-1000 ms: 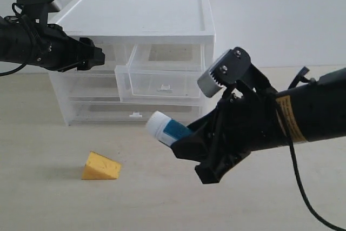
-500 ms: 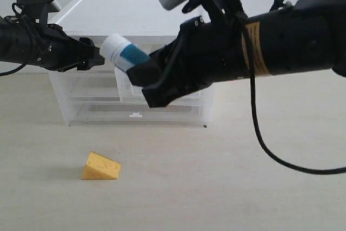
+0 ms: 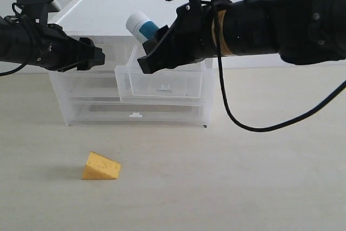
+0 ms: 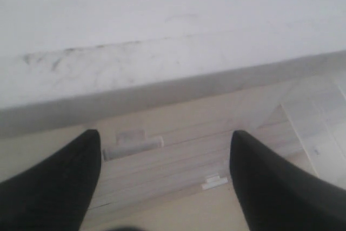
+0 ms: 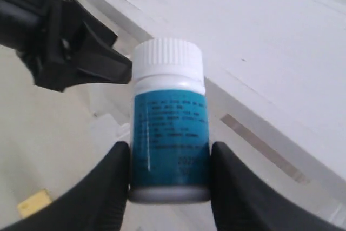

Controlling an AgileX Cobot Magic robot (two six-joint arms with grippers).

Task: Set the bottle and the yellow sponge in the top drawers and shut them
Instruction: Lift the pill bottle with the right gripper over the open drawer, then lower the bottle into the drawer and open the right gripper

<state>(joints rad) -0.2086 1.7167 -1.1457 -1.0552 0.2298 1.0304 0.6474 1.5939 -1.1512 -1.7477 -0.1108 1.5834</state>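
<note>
Two black arms reach toward a clear plastic cabinet (image 3: 135, 20) that stands on a pale table (image 3: 243, 177). The right arm (image 3: 270, 22), the bulkiest thing in sight, stretches across from the right, in front of the cabinet's upper part. The left arm (image 3: 32, 44) comes in from the left at the same height.

Of the two top drawers, the right drawer (image 3: 162, 82) is pulled out toward the viewer. The left drawer (image 3: 116, 55) looks pushed in, though the left arm partly hides it.

The right gripper (image 5: 170, 171) pinches the bottle (image 3: 143, 26) around its teal label. The bottle is in the air above the open right drawer, tilted, with its white cap highest. The left gripper (image 4: 165, 136) hovers at the cabinet's upper left front, its fingers spread with nothing between them.

The sponge (image 3: 101, 166), a yellow wedge, lies on the table before the cabinet's left end, well apart from both grippers.
</note>
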